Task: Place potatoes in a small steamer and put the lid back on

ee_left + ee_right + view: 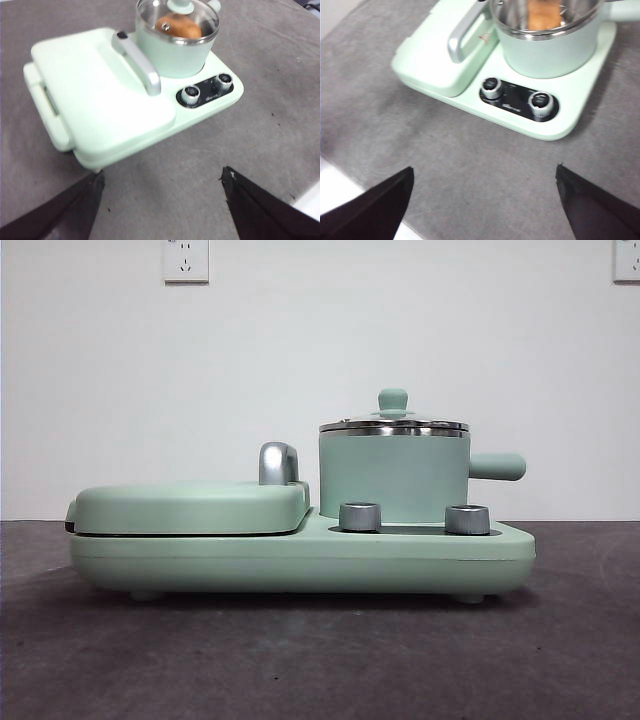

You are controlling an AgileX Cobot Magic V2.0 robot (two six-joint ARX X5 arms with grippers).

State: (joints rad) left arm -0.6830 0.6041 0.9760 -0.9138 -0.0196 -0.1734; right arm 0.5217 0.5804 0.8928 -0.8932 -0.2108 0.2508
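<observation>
The small steamer (393,478) (172,52) (550,52) stands on the right half of the mint-green appliance base, its stubby handle pointing right. The lid (393,424) (178,12) rests flat on its steel rim, green knob up. Through the glass the orange-brown potato (178,27) (543,15) lies inside the pot. My left gripper (162,187) hovers open above the table in front of the appliance, holding nothing. My right gripper (485,187) is likewise open and empty over the table, back from the appliance. Neither arm shows in the front view.
The flat griddle cover (190,506) (100,90) with its chrome handle (278,462) (137,62) (465,32) fills the left half of the base. Two steel knobs (360,516) (467,519) sit at the front. Grey mat (320,660) surrounds the appliance.
</observation>
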